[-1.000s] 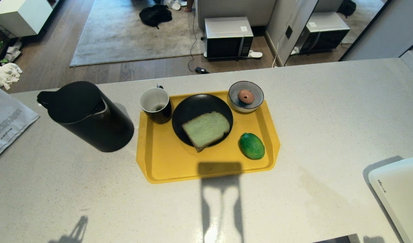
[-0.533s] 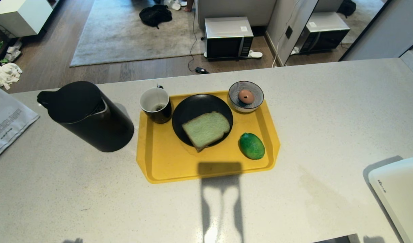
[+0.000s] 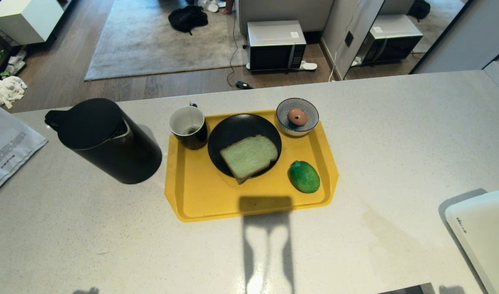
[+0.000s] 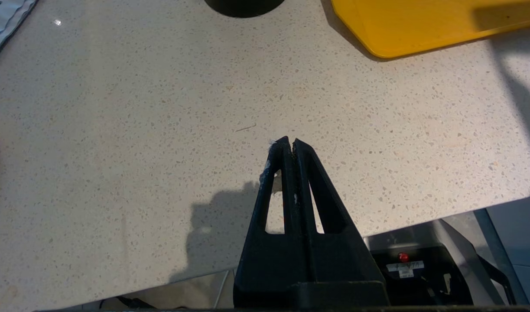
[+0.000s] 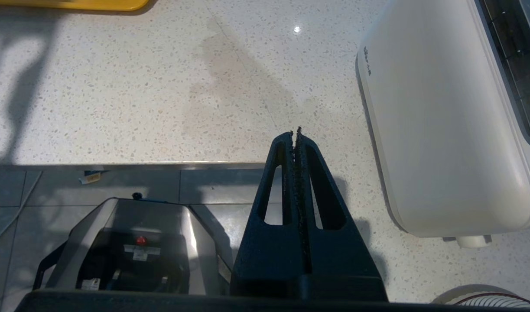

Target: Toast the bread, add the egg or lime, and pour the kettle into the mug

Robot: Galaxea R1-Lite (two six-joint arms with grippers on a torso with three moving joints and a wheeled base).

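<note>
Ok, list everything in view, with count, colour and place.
counter: one, speckled white, under everything
tray: one, yellow, mid-counter
plate: one, black, on tray
bread: one slice, pale green, on plate
lime: one, green, on tray, right of plate
bowl: one, striped blue-white, tray's far right corner
egg: one, brown, in bowl
mug: one, black outside, white inside, tray's far left corner
kettle: one, black, left of tray
toaster: one, white, counter's right edge
paper: one sheet, white, far left
microwave: one, on floor beyond
left gripper: black, shut, over bare counter
right gripper: black, shut, beside toaster
</note>
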